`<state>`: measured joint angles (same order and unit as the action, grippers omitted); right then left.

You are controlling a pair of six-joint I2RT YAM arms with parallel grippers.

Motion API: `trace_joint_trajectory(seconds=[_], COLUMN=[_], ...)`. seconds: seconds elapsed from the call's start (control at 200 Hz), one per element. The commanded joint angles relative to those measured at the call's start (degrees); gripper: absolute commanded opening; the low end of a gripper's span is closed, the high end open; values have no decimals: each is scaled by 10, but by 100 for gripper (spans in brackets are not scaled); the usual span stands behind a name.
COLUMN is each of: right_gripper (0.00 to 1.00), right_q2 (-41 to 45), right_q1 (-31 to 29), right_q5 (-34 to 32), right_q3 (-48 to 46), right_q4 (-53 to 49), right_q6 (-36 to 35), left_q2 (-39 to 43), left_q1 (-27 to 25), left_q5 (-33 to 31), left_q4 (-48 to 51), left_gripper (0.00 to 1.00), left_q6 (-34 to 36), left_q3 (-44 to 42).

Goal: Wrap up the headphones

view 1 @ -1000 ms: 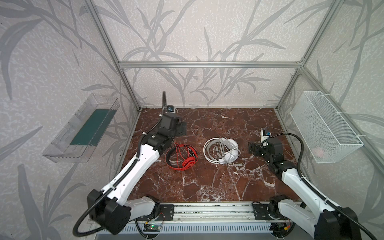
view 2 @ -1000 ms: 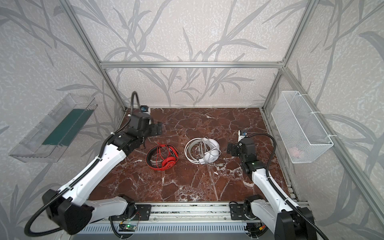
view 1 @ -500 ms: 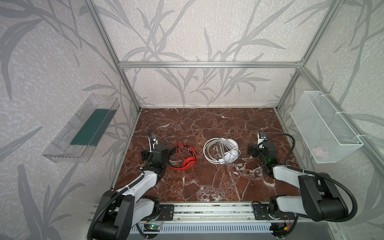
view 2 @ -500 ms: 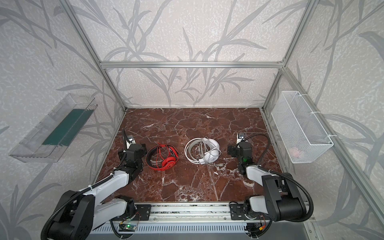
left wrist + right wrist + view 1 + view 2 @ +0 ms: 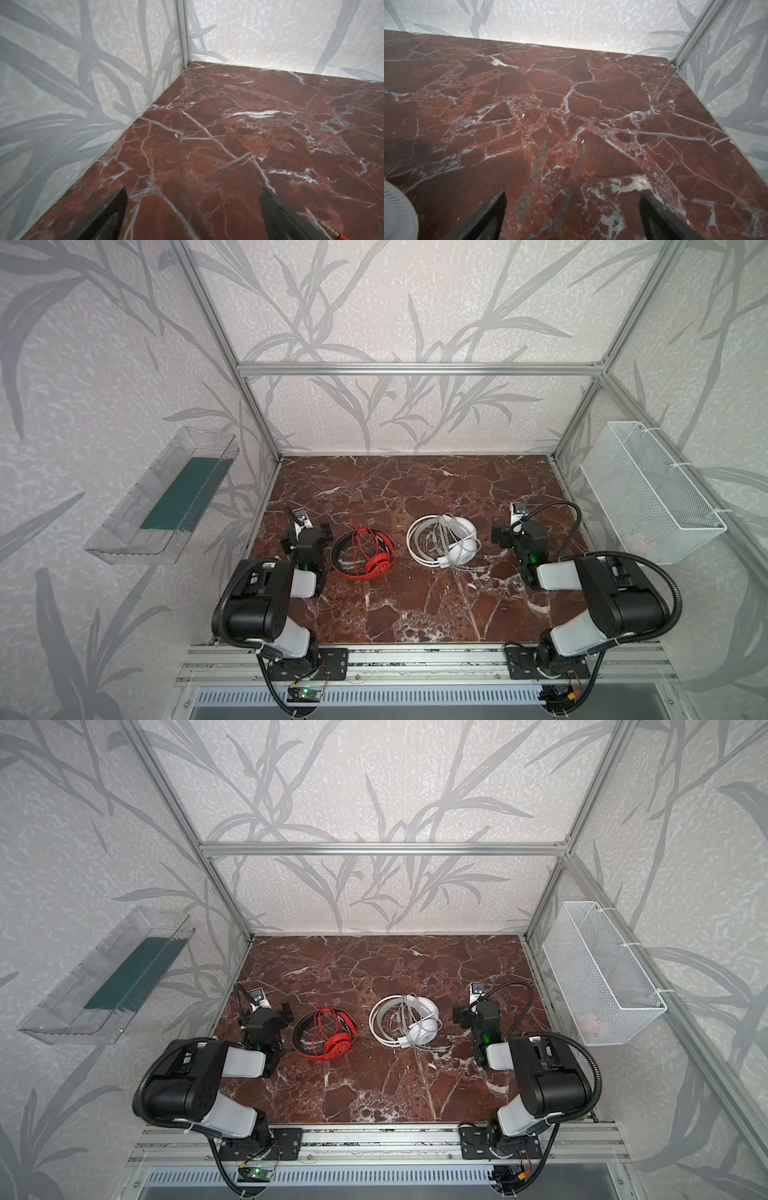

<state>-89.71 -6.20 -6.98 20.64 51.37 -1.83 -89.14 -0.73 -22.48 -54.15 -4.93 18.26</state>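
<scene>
Marbled bench (image 5: 415,605) carries the red headphones (image 5: 376,564) at 9 o'clock of the white headphones (image 5: 461,551), apart, near its middle. At 9 o'clock of the red pair the left claw (image 5: 193,189) gapes empty; at 3 o'clock of the white pair the right claw (image 5: 572,194) gapes empty.

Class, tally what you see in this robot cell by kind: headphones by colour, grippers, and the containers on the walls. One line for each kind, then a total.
Red headphones: 1
White headphones: 1
Grippers, both open: 2 (left gripper, right gripper)
Clear wall tray: 1
White wire basket: 1
Total: 6
</scene>
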Motion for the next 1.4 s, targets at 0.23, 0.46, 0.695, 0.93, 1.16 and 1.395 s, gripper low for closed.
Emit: trace_joint_trajectory(seconds=[0.23,0.46,0.695,0.93,1.16,1.395], right_gripper=[99,99,99,99,99,99], right_q2=[15,15,15,15,15,15], right_q1=[1,1,1,1,1,1], right_q5=[-7,-8,-8,-8,-8,-8], right_q3=[17,17,17,17,17,17], right_q4=[-17,-15,-15,-15,-15,-15], right_q6=[-5,-5,-5,-5,-5,-5], left_q2=[-17,-12,-11,-10,-10,-10], left_q1=[5,3,6,11,11,10], left_q5=[42,73,79,93,97,96], left_q4=[-49,-19,-14,-17,-16,-16], left_gripper=[99,99,99,99,99,99], left_q6=[15,24,22,19,22,22], left_q3=[19,29,30,28,28,29])
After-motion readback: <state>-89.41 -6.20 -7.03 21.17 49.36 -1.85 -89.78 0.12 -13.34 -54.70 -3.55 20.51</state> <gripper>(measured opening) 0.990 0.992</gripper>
